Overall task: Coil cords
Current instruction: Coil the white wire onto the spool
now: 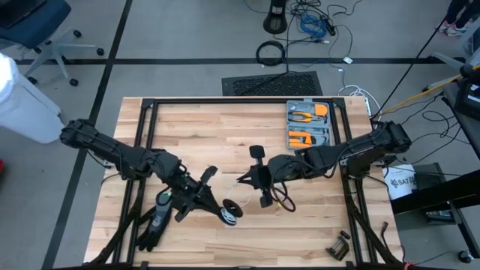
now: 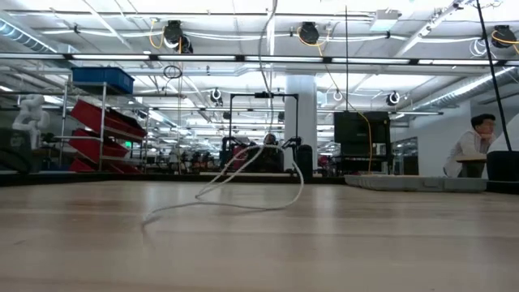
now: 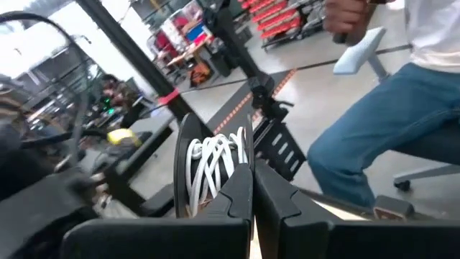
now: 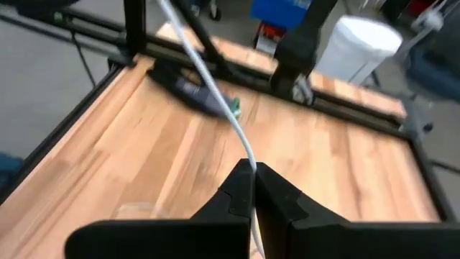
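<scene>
Left gripper [image 3: 251,188] clamped on wound cords [image 3: 213,162], right gripper [image 4: 252,178] pinching white strand (no legible writing)

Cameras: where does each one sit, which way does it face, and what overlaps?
High: overhead, straight down on the table; both arms show.
Low: table height, level toward the room; white cord loop, no arm.
Left wrist: past the shut left gripper on the wound cord; seated person behind.
Right wrist: past the shut right gripper pinching the cord.
Shared: cord in all.
</scene>
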{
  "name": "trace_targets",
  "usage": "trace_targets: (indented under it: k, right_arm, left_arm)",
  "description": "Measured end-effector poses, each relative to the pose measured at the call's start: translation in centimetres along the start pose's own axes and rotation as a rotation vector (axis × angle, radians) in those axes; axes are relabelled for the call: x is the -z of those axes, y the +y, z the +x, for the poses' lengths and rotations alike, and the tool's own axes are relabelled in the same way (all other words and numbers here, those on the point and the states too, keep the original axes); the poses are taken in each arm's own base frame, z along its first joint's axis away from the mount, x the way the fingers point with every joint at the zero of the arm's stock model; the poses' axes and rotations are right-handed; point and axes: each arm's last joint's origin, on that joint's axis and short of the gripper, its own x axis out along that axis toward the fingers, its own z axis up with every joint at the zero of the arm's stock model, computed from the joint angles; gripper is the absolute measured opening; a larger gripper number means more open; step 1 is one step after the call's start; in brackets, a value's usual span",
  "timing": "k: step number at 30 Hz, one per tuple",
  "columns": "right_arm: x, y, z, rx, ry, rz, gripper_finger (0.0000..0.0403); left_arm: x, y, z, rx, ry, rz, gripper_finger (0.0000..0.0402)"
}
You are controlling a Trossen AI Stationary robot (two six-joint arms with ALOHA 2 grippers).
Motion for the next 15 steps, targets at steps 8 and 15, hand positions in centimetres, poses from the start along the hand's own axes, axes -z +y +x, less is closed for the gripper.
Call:
trace_targets:
  k: [8, 15]
  right_arm:
    - [1.1, 1.3, -0.4, -0.036, 0.124, 0.041, 0.0000]
    - [1.7, 2.7, -0.8, -0.072, 0.202, 0.028, 0.0000]
  left_arm:
    - [-0.6, -0.2, -1.4, -0.082, 0.114, -0.009, 0.0001]
    - [-0.1, -0.7, -2.1, -0.160, 0.293, -0.063, 0.0001]
